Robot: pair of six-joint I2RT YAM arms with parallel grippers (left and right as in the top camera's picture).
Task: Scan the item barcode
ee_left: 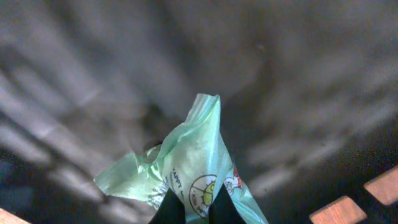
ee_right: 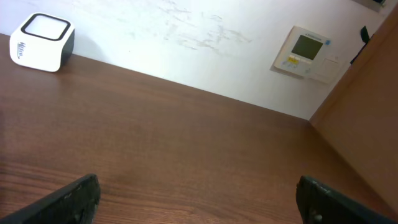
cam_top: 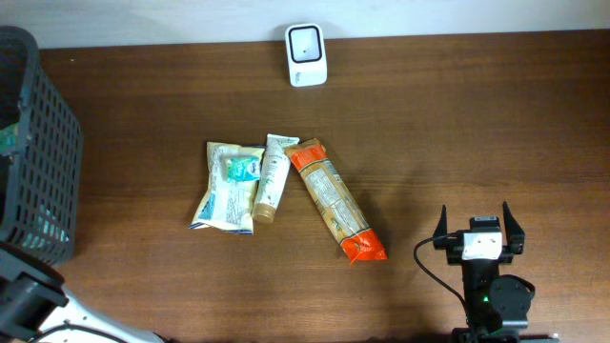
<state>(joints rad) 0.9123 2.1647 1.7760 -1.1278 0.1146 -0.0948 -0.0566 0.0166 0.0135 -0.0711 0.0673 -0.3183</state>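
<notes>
In the left wrist view my left gripper [ee_left: 193,210] is shut on the lower edge of a crumpled pale green packet [ee_left: 194,149] with a round printed logo; dark, blurred surroundings lie behind it. No barcode shows on it. The white scanner [cam_top: 306,54] stands at the table's far edge, also seen in the right wrist view as the scanner [ee_right: 42,42] at top left. My right gripper [cam_top: 479,232] rests open near the front right of the table, its fingers [ee_right: 74,198] wide apart over bare wood.
A dark mesh basket [cam_top: 43,143] stands at the left edge. Mid-table lie a pale snack packet [cam_top: 227,186], a cream tube [cam_top: 272,178] and a long orange packet [cam_top: 335,200], touching one another. A wall thermostat [ee_right: 306,53] hangs behind the table.
</notes>
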